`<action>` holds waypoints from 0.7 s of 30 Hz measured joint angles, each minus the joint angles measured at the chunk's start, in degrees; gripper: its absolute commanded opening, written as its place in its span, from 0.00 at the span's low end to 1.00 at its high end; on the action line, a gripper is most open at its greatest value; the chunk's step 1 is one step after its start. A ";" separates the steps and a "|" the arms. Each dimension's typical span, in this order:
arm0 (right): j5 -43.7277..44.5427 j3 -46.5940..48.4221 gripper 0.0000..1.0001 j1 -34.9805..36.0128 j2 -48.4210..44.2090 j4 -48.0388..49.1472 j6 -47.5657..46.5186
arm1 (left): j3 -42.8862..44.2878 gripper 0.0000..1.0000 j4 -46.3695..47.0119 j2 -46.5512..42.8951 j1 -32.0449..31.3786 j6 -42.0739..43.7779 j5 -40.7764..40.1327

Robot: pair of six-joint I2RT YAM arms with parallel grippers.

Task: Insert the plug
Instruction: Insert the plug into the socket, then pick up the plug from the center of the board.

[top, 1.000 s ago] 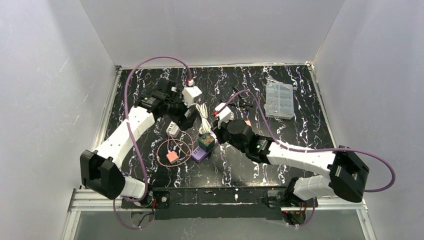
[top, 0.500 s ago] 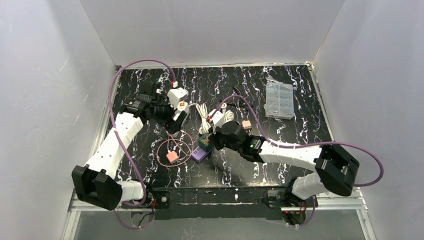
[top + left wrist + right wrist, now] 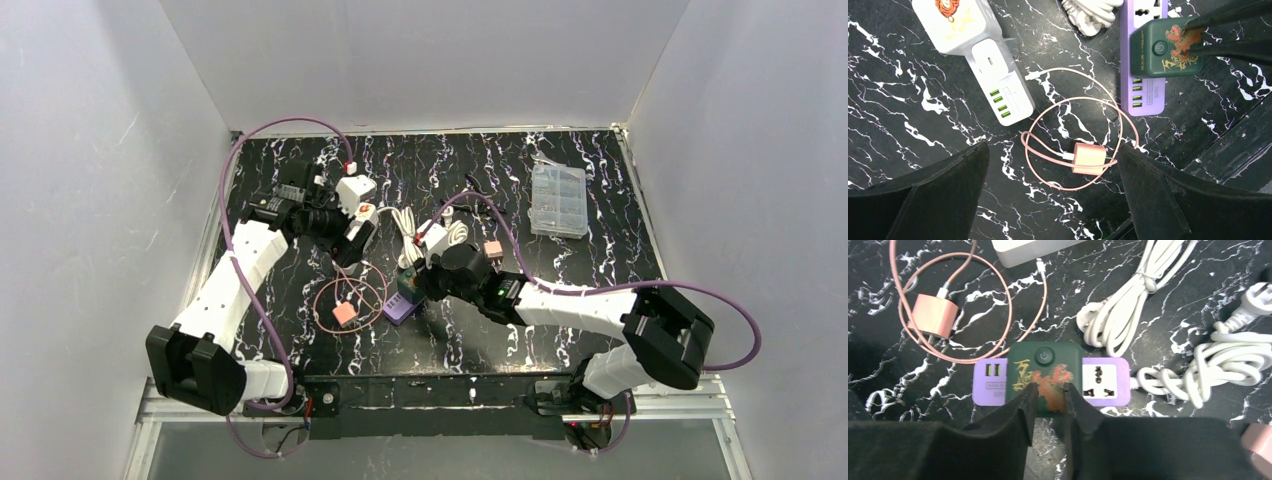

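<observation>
**Right gripper over the green plug at the strip**

The right gripper (image 3: 1049,390) has its fingers drawn almost together with only a slim gap, and nothing is clamped between them. Its tips sit over the top face of the green plug (image 3: 1044,371). That narrow stance looks suited to pushing down rather than grasping. The green plug stands on the middle of the purple power strip (image 3: 1103,382), covering its centre sockets. Whether its pins are fully home cannot be seen.

White cable bundles (image 3: 1120,315) lie just beyond the strip. The pink charger (image 3: 932,316), ringed by its own cable, lies off to one side.

The left gripper (image 3: 1052,150) hangs wide open and empty above that charger and the white charging hub (image 3: 1003,90). It is apart from the strip, probably to leave the table (image 3: 600,250) free for the press.
</observation>
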 measured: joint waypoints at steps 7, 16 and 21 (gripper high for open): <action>3.89 8.24 0.98 -1.29 -0.31 -9.92 -0.74 | 4.35 0.99 -0.55 1.14 0.00 -0.63 -0.04; 9.07 19.47 0.81 -14.97 -3.37 -23.80 5.66 | 9.53 0.99 0.39 1.51 0.00 -3.06 -2.95; 11.65 19.47 0.72 -23.37 -1.25 -32.15 9.18 | 10.14 0.99 -0.28 2.34 0.00 -2.69 -2.34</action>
